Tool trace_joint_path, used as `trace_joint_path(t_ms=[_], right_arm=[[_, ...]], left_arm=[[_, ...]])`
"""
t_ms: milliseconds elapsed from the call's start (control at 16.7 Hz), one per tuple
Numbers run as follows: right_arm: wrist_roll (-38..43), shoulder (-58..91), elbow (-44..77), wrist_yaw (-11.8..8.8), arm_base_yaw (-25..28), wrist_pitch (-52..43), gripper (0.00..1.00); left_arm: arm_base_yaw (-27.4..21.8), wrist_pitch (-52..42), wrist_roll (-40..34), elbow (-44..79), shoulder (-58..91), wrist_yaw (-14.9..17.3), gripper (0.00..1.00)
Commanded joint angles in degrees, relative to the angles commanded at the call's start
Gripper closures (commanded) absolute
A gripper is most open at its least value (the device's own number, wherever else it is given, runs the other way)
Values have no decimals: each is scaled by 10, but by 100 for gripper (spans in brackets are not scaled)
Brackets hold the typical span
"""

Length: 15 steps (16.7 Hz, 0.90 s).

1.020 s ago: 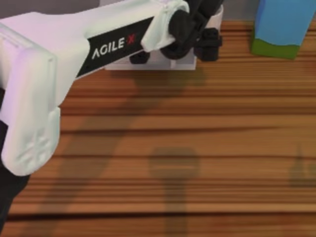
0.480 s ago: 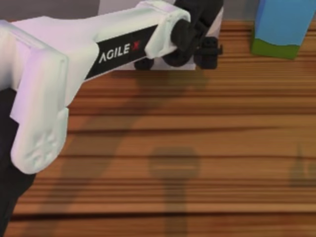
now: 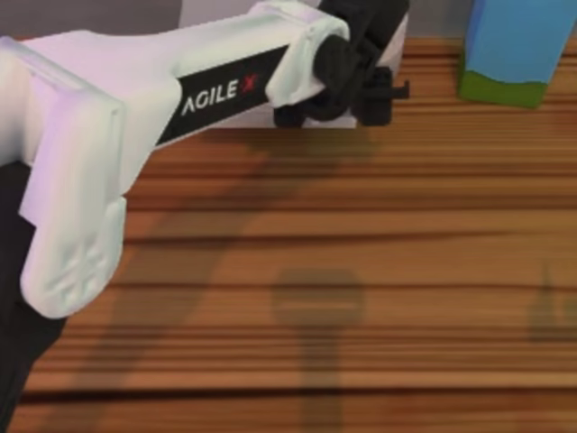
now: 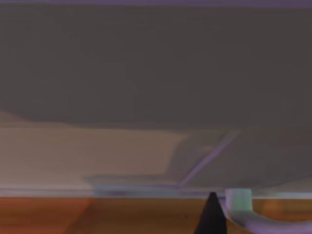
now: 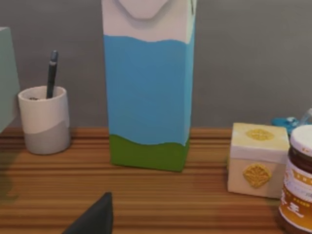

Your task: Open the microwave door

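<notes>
1. The left arm (image 3: 135,117), white with a black strip, reaches from the tabletop's left side across to the far edge.
2. Its black pincer (image 3: 379,90) sits at the front of the microwave (image 3: 207,13), which stands at the far edge, left of centre, mostly hidden under the arm.
3. From the left wrist view the microwave door (image 4: 156,68) fills nearly everything, a flat grey panel very close up; one dark fingertip (image 4: 212,217) shows beside the white handle (image 4: 253,217). I cannot tell whether the pincer is closed on the handle or how wide it stands.
4. The tabletop (image 3: 361,271) is striped brown wood, with soft shadows falling across it; a plain grey wall stands behind.
5. Further right at the far edge stands a blue-and-green carton (image 3: 518,50).
6. The right wrist view shows a cup (image 5: 45,119) holding a pen, the carton, a small cream box (image 5: 256,158) and a jar (image 5: 297,180). Only a dark tip (image 5: 95,217) of the right pincer shows.
</notes>
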Motion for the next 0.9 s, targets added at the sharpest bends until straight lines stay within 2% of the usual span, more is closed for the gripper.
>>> trace_joint_path(t_ms=[120, 180, 600, 660, 900], right_arm=[[0, 0, 0, 0, 0, 0, 0], [0, 0, 0, 0, 0, 0, 0], [0, 0, 0, 0, 0, 0, 0], [0, 0, 0, 0, 0, 0, 0], [0, 0, 0, 0, 0, 0, 0]], left_arm=[[0, 0, 0, 0, 0, 0, 98], [0, 0, 0, 0, 0, 0, 100], [0, 0, 0, 0, 0, 0, 100], [-22, -4, -1, -33, -16, 6, 100], [-20, 17, -9, -73, -39, -5, 100]])
